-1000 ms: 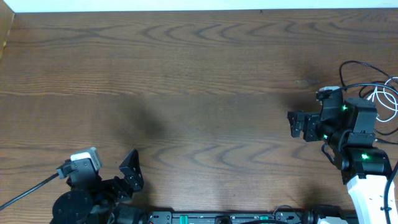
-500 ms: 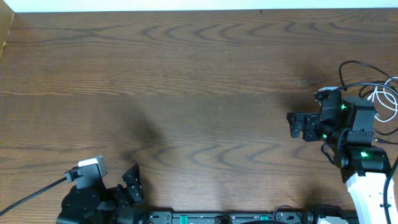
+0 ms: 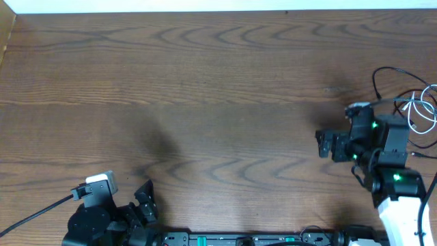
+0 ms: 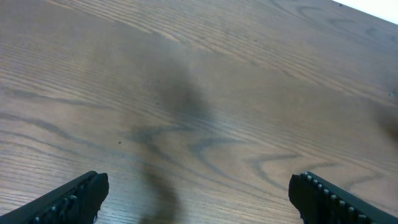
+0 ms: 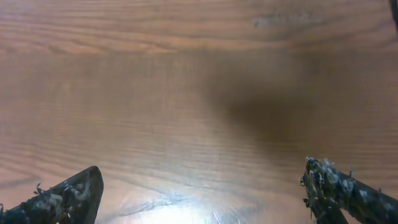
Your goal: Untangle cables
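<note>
The thin black cable [image 3: 379,71] loops on the table at the far right in the overhead view, and the white cable [image 3: 414,113] lies tangled beside it, partly hidden behind my right arm. My right gripper [image 3: 323,145] is open and empty, left of the cables and pointing away from them. Its wrist view shows only bare wood between the wide-apart fingers [image 5: 202,190]. My left gripper [image 3: 145,203] is open and empty at the front left edge. Its wrist view also shows only bare wood [image 4: 199,196].
The wooden table [image 3: 205,102] has a white strip along its far edge. A thick black arm wire [image 3: 34,212] runs off the front left corner. The rail of the arm bases [image 3: 246,239] lies along the front edge.
My left arm moved down a little a second ago and has since held still. My right arm shifted slightly toward the front.
</note>
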Controlling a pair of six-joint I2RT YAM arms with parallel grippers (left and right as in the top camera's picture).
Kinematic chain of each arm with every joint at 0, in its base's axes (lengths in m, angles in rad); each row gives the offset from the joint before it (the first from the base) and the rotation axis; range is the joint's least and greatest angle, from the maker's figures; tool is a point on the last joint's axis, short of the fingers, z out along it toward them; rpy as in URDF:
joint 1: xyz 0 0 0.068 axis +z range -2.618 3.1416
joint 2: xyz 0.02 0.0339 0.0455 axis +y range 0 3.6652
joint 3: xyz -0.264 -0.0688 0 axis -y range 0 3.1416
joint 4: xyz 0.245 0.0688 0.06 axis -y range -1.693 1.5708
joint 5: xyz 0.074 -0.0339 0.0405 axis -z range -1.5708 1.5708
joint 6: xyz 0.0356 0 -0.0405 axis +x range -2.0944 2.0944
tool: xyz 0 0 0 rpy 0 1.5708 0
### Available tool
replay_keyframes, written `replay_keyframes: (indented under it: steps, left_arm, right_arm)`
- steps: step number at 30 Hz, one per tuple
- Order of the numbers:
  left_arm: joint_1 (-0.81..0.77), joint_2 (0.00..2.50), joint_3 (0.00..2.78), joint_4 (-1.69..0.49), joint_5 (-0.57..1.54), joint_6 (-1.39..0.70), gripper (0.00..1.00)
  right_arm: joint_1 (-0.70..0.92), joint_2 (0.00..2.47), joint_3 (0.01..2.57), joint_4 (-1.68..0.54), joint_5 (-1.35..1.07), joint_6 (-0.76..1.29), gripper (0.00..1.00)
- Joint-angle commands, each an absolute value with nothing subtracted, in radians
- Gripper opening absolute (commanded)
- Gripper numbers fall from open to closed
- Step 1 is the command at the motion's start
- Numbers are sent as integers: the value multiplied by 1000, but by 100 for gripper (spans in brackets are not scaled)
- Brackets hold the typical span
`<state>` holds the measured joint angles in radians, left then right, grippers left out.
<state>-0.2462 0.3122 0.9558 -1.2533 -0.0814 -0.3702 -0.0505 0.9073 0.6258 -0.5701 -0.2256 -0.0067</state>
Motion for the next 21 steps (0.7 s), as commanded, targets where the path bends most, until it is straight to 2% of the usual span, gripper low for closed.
replay_keyframes:
  steps: [1,6,10,21]
  left_arm:
    - [-250,311,950,-1253,-94,-380,98]
    - [-250,311,950,-1253,-94,-379,98]
    - [-250,311,950,-1253,-94,-379,98]
    - [-250,311,950,-1253,-94,-380,98]
  right_arm:
    - [-15,802,503,-575,-187,6,99]
    - [59,609,302,-573,-65,6,99]
    - [76,484,237,-538,-57,6,99]
    - [77,272,87,-57,-18,2,99]
